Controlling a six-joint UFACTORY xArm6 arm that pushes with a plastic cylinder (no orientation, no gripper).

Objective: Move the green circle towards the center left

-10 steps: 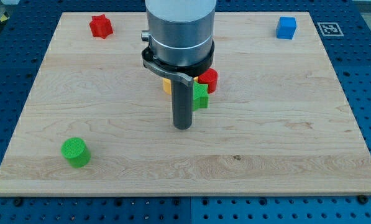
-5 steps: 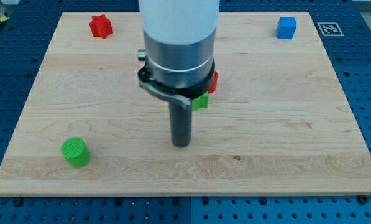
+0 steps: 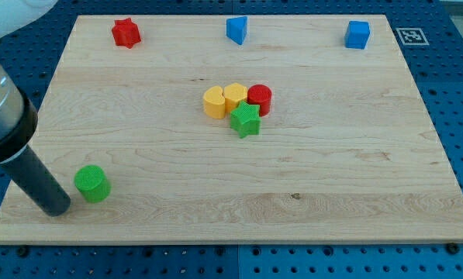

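We find my tip (image 3: pixel 58 208) just left-below the green circle (image 3: pixel 92 184), placed to push it upward (no pincer fitted, state indeterminable).

Bright, even overhead light w/ soft short shadows; sharp focus, no glare, slight perspective skew.

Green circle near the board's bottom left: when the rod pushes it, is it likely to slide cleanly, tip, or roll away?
The green circle stands on its flat end and looks squat, so it should probably slide rather than tip or roll. My tip sits just left of and below it, so an off-centre push against its round side may let it slip aside. The wooden board looks smooth.
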